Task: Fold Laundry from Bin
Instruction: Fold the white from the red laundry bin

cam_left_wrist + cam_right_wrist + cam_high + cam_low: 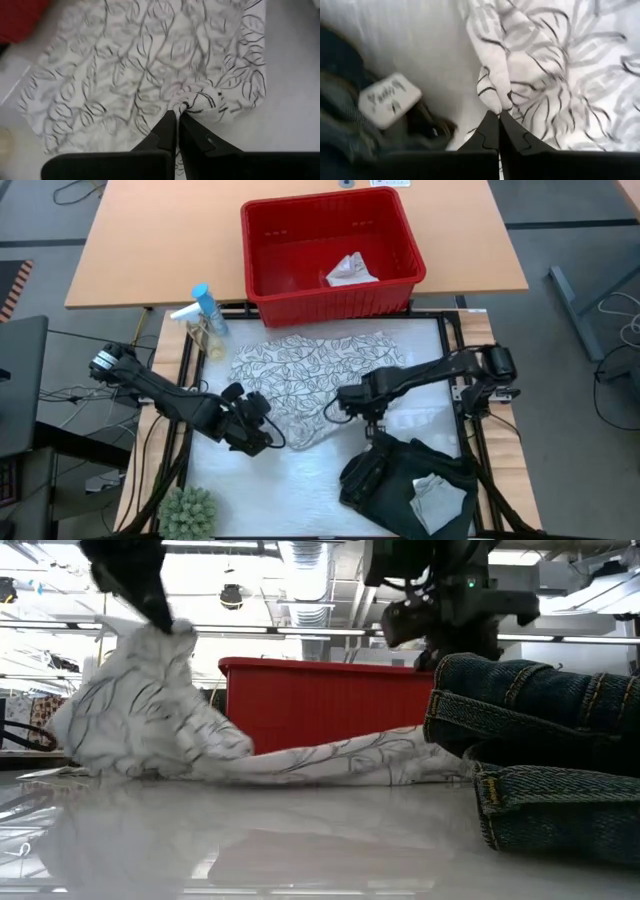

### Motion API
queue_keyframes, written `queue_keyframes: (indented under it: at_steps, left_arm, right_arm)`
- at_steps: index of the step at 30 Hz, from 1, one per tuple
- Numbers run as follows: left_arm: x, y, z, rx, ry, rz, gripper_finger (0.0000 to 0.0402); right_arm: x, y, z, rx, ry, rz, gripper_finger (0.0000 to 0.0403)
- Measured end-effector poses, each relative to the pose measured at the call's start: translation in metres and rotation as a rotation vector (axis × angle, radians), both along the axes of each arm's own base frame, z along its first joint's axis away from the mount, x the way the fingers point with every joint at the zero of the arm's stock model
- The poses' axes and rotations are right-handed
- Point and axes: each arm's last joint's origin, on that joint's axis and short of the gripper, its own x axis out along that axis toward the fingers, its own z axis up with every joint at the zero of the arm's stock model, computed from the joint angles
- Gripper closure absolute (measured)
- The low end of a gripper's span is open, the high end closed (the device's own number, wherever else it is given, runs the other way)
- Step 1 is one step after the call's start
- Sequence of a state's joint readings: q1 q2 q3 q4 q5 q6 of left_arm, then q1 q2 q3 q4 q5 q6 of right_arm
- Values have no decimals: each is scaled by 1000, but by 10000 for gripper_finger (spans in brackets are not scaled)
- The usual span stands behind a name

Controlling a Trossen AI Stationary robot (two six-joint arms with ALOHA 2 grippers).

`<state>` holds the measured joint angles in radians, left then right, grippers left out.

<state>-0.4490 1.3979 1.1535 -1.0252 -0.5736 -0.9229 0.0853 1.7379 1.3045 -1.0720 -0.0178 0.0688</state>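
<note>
The white-grey leaf-patterned cloth [310, 380] lies spread over the middle of the table, below the red bin [400, 230], which holds a small whitish cloth [350, 272]. My left gripper [266, 430] is shut on the cloth's near left part. My right gripper [347, 406] is shut on its near right edge. A dark garment [395, 480] lies folded at the near right, resting flat on the table. My left gripper pinches a bunched corner of the leaf-patterned cloth [192, 102] between its two fingers, coming slanting down from the table's left. That corner is raised [165, 645] above the table, while the rest slopes down and lies on the surface. My right gripper pinches a rumpled fold at the cloth's near right edge [495, 100] between its fingertips, pointing down from above. How many layers it has, I cannot tell. The cloth around it lies low on the table.
A blue-capped spray bottle [205, 308] and a clear bottle [208, 338] stand at the far left of the mat. A small green plant [188, 515] sits at the near left corner. Black frame rails [470, 430] border the white mat.
</note>
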Motion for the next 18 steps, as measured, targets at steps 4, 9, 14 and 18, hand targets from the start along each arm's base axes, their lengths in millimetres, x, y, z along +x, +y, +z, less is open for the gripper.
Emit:
queue_keyframes:
  at_steps: [4, 9, 14, 18]
  left_arm:
    - [2, 5, 21, 35, -2, -14, 402]
    - [-2, 11, 39, 76, 41, -8, 402]
    - [-10, 13, 43, 72, 93, 32, 401]
    - [-15, 9, 42, 12, 145, 21, 401]
  right_arm:
    - [-15, -15, 18, -23, 19, 3, 385]
    - [-32, -31, 39, -15, 12, -42, 385]
    - [-53, -22, 60, 143, 3, -113, 385]
    - [-68, -2, 77, 232, -24, -155, 385]
